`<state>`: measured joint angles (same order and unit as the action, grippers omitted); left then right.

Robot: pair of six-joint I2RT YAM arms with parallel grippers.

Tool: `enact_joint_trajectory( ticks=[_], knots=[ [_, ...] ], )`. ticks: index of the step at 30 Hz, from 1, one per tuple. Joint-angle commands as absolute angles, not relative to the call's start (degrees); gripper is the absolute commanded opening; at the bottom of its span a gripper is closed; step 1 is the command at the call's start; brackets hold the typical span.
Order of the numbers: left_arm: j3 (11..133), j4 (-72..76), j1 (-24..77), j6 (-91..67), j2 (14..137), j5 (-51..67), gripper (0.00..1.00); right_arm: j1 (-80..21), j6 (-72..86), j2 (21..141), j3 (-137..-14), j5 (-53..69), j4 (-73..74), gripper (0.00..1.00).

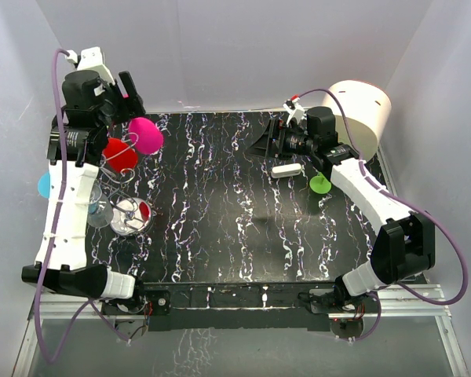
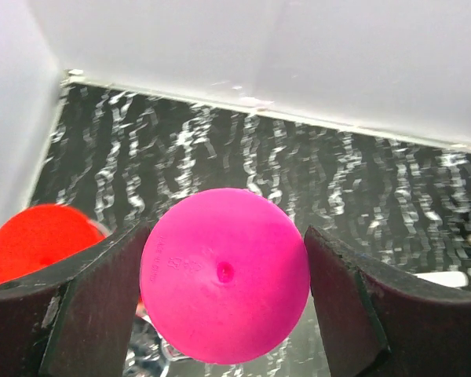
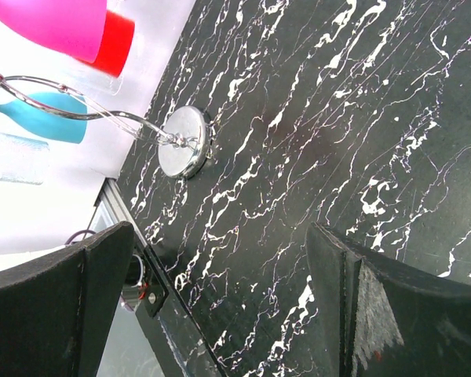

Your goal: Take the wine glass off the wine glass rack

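Pink wine glass [image 2: 224, 275] shows only its round end, stem hidden; it sits between the left gripper [image 2: 226, 236] jaws, clamped; glass up at wine glass rack [image 3: 184, 141], table [image 1: 235, 196] far-left; right gripper [image 3: 220, 232] jaws wide apart.

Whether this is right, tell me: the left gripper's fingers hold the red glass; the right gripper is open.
Wrong colour: in the left wrist view the left gripper holds the pink glass between its fingers; the red glass sits aside. The right gripper is open.
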<state>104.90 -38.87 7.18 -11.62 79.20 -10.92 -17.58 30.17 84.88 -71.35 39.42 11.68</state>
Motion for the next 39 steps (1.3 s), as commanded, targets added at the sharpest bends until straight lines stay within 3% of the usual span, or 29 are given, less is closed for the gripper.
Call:
enact_joint_trajectory(
  ticks=[1,5,11,20,27,30,35,39],
  knots=[
    [106.90,-31.10,6.86,-17.06,78.66,1.07,0.57,-18.01,31.00,84.05,-72.56,40.62,7.52,0.90],
    [102.80,-22.69,6.86,-25.57,73.79,11.09,0.57,-18.35,36.44,83.55,-71.13,44.17,1.71,0.91],
    [93.12,-7.81,6.81,-41.40,67.44,20.29,0.58,-21.32,54.21,82.36,-66.12,49.71,-24.05,0.93],
    [78.04,7.76,6.84,-60.25,61.49,28.12,0.57,-23.72,73.28,80.38,-61.11,41.51,-51.40,0.92],
    [70.50,14.41,6.85,-66.52,58.38,29.25,0.56,-26.56,75.12,77.74,-59.07,35.92,-56.16,0.88],
    [67.59,17.47,6.86,-69.04,57.58,29.68,0.56,-28.56,74.35,77.17,-58.99,34.20,-55.47,0.80],
    [61.39,24.12,6.86,-74.62,57.45,31.78,0.56,-30.84,74.44,77.48,-59.70,33.09,-53.14,0.56],
    [57.75,25.54,6.81,-76.09,56.31,31.87,0.61,-31.53,74.52,76.25,-58.30,29.89,-46.60,0.29]
  ],
)
